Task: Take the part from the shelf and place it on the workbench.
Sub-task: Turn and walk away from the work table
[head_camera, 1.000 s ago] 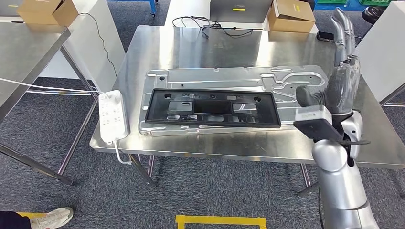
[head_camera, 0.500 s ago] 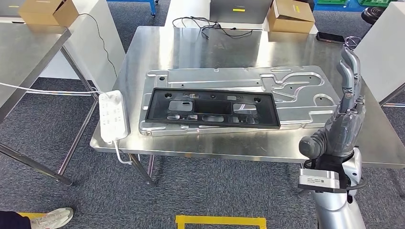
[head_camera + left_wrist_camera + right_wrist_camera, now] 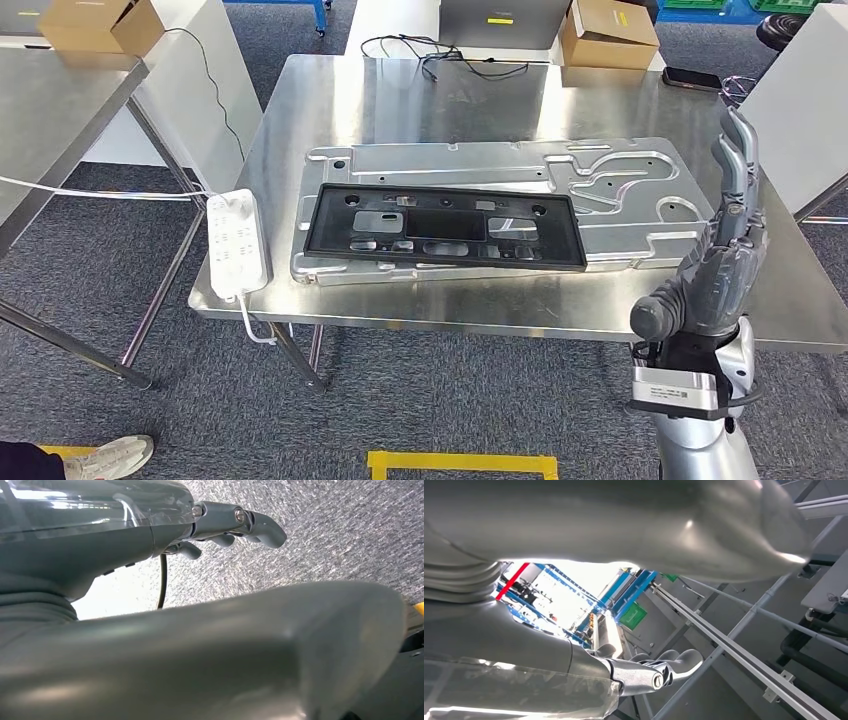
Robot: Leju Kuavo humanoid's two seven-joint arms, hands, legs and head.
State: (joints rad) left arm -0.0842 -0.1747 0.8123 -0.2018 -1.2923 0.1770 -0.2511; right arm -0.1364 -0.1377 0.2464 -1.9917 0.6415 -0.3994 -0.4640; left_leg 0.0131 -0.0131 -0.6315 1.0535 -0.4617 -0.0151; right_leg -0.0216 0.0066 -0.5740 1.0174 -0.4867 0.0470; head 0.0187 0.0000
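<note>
Nearest us, our right hand (image 3: 722, 262) stands empty with fingers (image 3: 738, 160) extended upward, free of the load; our left hand (image 3: 220, 527), fingers loosely apart, holds nothing. Beyond, the black part (image 3: 445, 227) lies flat on the silver metal panel, seemingly delivered.

A shiny steel table (image 3: 400, 100) stands on grey speckled carpet (image 3: 100, 420), with another steel table (image 3: 50, 110) at the left, white panels (image 3: 215, 60) behind, and yellow floor tape (image 3: 460, 464) in front.
</note>
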